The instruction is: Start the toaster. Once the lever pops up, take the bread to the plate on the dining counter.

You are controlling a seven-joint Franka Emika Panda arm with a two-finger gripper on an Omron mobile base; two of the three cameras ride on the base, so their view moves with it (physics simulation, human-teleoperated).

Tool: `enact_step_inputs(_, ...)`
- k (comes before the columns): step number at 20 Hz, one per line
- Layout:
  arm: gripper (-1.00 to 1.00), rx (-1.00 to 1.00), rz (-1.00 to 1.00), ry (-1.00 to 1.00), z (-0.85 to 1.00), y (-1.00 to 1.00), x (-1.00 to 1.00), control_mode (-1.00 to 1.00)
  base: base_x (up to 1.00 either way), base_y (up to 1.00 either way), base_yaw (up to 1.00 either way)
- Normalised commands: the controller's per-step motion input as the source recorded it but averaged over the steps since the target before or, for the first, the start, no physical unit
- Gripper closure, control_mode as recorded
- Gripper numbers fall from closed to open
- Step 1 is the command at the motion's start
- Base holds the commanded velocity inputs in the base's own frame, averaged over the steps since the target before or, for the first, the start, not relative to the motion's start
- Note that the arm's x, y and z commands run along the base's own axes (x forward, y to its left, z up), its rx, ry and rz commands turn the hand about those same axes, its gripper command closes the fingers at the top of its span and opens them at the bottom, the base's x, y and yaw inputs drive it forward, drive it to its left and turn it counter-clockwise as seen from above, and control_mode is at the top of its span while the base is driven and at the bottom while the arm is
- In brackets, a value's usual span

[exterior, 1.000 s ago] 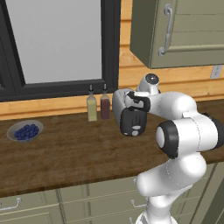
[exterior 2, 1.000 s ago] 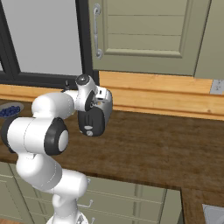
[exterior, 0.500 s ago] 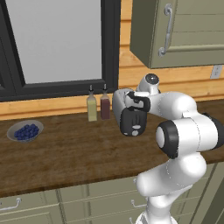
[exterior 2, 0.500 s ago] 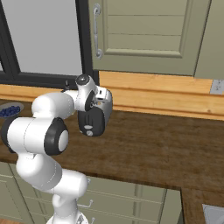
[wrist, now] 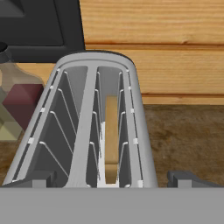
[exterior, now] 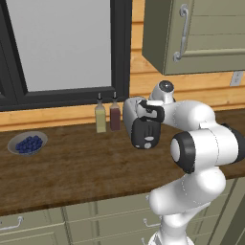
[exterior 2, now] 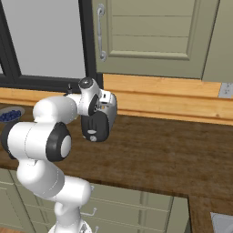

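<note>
Hovering gripper [wrist: 111, 177] (wide apart) over toaster [wrist: 87, 127], bread [wrist: 111, 135] in slot

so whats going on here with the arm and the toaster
The robot arm has its open claw poised right over the toaster on the wooden counter, holding nothing. A slice of bread sits down in one slot. Two bottles stand beside the toaster, and a bowl of blueberries sits further along the counter.
</note>
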Motion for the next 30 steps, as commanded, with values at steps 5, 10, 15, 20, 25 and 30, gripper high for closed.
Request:
enact_step_inputs(5, -1.0, 0.0, 0.0, 0.0, 0.0, 0.0, 0.0, -1.0, 0.0, 0.0, 0.0)
enact_step_inputs(10, -1.0, 0.0, 0.0, 0.0, 0.0, 0.0, 0.0, -1.0, 0.0, 0.0, 0.0)
enact_step_inputs(15, -1.0, 0.0, 0.0, 0.0, 0.0, 0.0, 0.0, -1.0, 0.0, 0.0, 0.0)
enact_step_inputs(20, -1.0, 0.0, 0.0, 0.0, 0.0, 0.0, 0.0, -1.0, 0.0, 0.0, 0.0)
enact_step_inputs(25, -1.0, 0.0, 0.0, 0.0, 0.0, 0.0, 0.0, -1.0, 0.0, 0.0, 0.0)
enact_step_inputs(30, -1.0, 0.0, 0.0, 0.0, 0.0, 0.0, 0.0, -1.0, 0.0, 0.0, 0.0)
